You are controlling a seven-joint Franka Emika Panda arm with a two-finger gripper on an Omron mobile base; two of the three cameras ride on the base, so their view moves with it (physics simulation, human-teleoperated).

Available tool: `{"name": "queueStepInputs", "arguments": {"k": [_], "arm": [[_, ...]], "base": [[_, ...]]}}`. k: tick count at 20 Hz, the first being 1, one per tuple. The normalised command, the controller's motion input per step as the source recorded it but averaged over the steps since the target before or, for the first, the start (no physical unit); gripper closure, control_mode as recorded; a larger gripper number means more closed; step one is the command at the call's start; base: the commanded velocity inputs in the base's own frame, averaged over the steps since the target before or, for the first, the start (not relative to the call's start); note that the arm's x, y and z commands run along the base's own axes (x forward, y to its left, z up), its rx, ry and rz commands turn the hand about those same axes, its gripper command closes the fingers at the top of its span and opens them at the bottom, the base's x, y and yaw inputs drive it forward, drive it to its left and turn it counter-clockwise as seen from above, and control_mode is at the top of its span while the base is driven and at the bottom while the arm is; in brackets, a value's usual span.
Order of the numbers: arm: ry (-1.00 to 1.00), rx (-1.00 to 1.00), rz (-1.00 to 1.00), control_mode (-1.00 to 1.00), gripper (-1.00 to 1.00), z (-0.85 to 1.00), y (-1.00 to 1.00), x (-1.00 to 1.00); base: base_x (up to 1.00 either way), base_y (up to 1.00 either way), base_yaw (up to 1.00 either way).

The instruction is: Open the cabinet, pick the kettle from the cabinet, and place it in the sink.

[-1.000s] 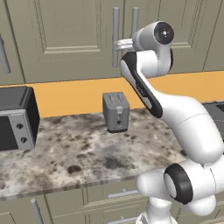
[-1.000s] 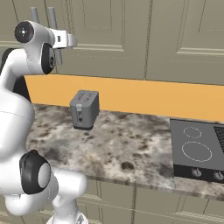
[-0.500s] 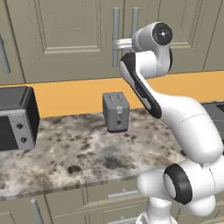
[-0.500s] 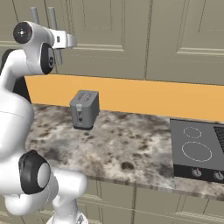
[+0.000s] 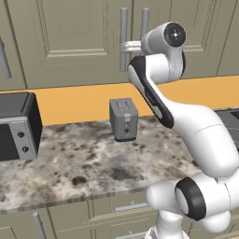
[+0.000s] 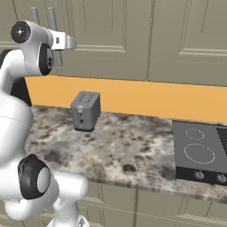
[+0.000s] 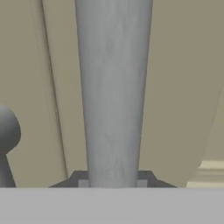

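The cabinet (image 5: 70, 42) stands nearly closed behind the counter, its two grey bar handles side by side. My gripper (image 5: 124, 46) is at the right handle of the pair. In the hand view that bar (image 7: 113, 87) runs up the middle. My gripper (image 7: 111, 181) is shut on it, with a dark fingertip (image 7: 78, 178) pressed against each side. The rounded end of the other handle (image 7: 6, 131) shows at the left. From the right base view the hand (image 6: 71, 43) reaches toward the doors. The kettle is hidden and the sink is out of view.
A grey toaster (image 5: 123, 119) stands on the speckled counter (image 5: 84, 158) below the hand. A dark microwave (image 5: 14, 126) sits at the left end. A black cooktop (image 6: 199, 150) lies at the right. Drawer fronts run under the counter edge.
The fingers have closed in on the handle bar. The arm has drawn back slightly and the right cabinet door has just begun to move.
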Motion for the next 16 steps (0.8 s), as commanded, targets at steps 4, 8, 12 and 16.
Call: {"name": "queueStepInputs", "arguments": {"k": [4,8,12,16], "arm": [[0.08,0.03,0.01,-1.0,1.0,-0.08,0.17,-0.23],[0.12,0.03,0.06,-1.0,1.0,-0.04,0.13,-0.31],[0.01,0.05,0.1,-1.0,1.0,-0.04,0.03,-0.47],[-0.02,0.06,0.09,-1.0,1.0,-0.02,0.0,-0.55]], "base": [[0.0,0.0,0.0],[0.0,0.0,0.0],[0.0,0.0,0.0],[0.0,0.0,0.0]]}}
